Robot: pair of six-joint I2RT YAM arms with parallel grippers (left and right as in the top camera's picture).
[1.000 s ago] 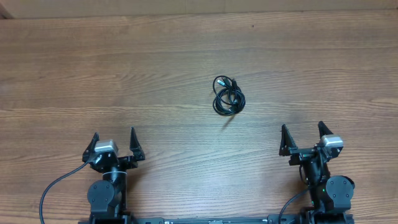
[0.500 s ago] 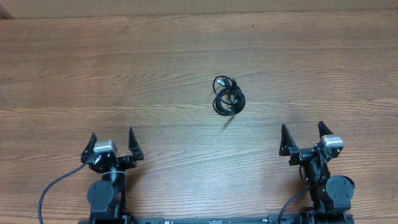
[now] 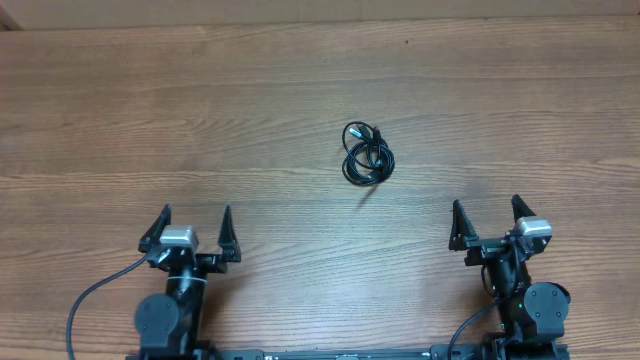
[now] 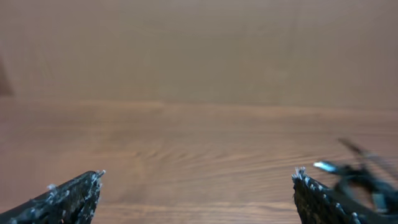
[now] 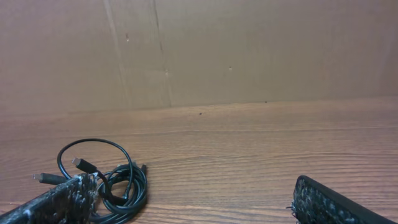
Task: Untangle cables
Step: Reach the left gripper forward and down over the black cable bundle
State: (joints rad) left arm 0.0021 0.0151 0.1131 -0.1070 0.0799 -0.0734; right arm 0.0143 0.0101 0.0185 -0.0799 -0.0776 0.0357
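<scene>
Wood-grain table (image 3: 100, 100) holds the coiled cables (image 3: 367, 153) untouched; left pincer (image 3: 195, 212) (spread wide, as is right pincer (image 3: 486, 203)) has just swung toward them, likely starting its reach.

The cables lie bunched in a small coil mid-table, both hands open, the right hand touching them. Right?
Not quite. The overhead view shows the right hand well apart from the cables, not touching. The rest holds: small coil mid-table, left hand open too.

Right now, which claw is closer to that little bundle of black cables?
Right. The cables lie ahead-left of the right claw, and farther ahead-right of the left claw.
</scene>
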